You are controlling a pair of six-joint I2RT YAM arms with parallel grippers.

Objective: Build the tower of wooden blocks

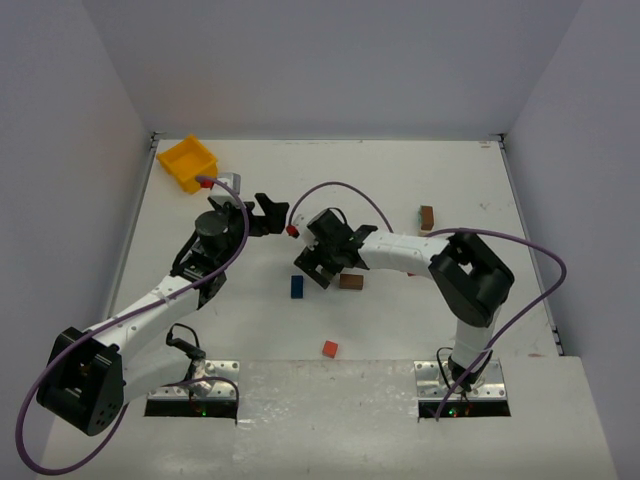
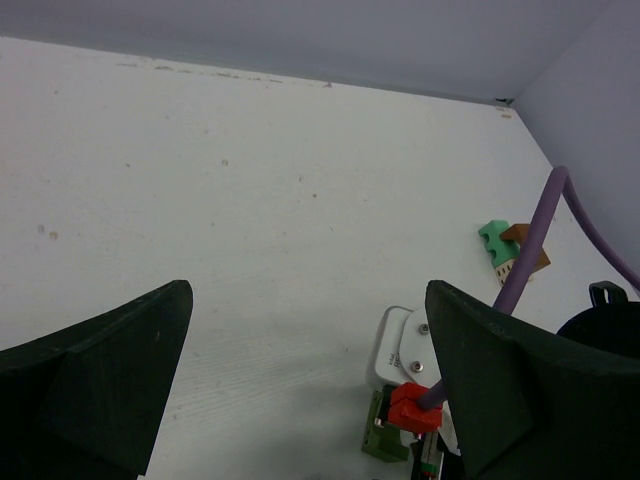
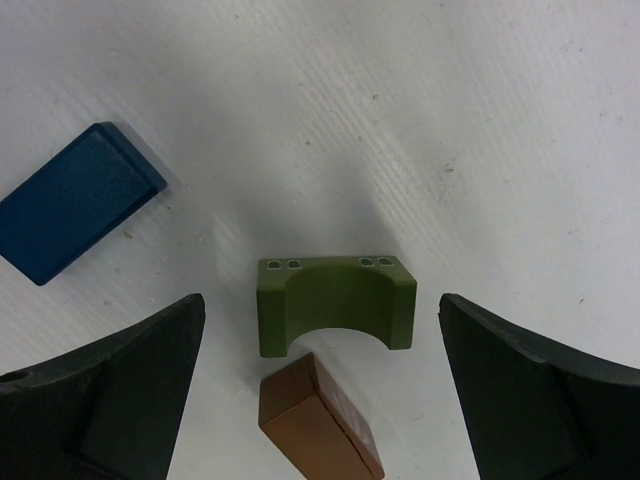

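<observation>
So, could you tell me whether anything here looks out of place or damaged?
Nothing looks damaged or spilled. The green arch lies flat rather than standing, with a brown block askew at its opening.

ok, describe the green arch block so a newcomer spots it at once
On the white table, find the right hand, open and pointing down near the middle. Directly below it lies the green arch block. Its neighbours, the blue block and the brown block, are plain slabs; it alone is olive with a half-round cut-out.
</observation>
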